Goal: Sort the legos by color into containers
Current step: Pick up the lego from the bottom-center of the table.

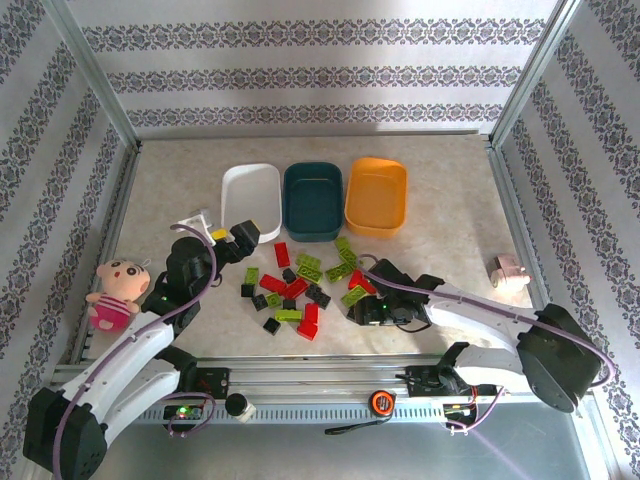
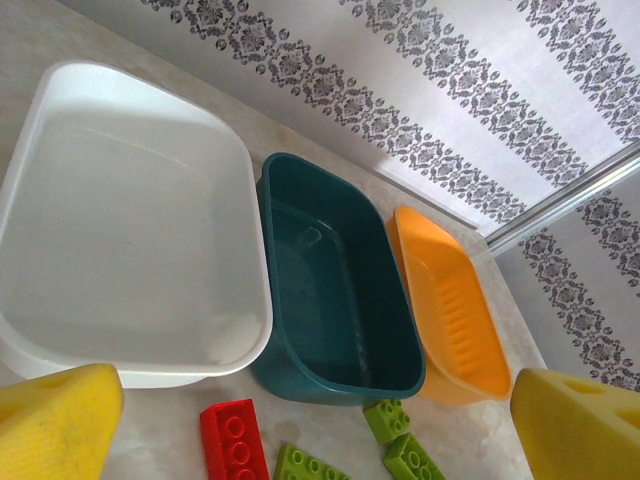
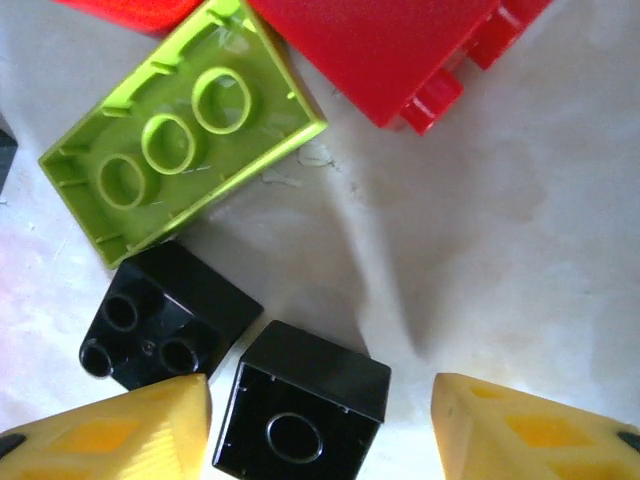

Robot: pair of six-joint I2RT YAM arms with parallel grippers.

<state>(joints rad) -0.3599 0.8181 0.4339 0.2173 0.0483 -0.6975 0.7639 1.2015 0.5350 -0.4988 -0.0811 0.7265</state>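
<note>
Overhead, the marbled desk (image 1: 450,215) carries three tubs in a row along its far half: the white tub (image 1: 250,198) on the left, the teal tub (image 1: 312,200) in the middle and the orange tub (image 1: 376,195) on the right, standing side by side.

The left hand (image 1: 232,234) hovers just beside the near edge of the white tub. In the left wrist view its yellow fingers (image 2: 55,425) stand wide apart with nothing between them, facing the white tub (image 2: 120,230), the teal tub (image 2: 330,290) and the orange tub (image 2: 450,310).

The right hand (image 1: 358,296) sits low at the right edge of the brick pile. Its fingers (image 3: 540,435) are apart too.

A pink plush doll (image 1: 115,292) lies at the desk's left edge.

The legos (image 1: 298,288), red, lime green and black, lie scattered on the desk in front of the tubs, between the two hands. In the right wrist view a black brick (image 3: 300,415) rests on the desk between the right fingers, close to one and clear of the other. Just beyond it lie a second black brick (image 3: 165,325), an upturned lime brick (image 3: 180,130) and a red brick (image 3: 400,50).
</note>
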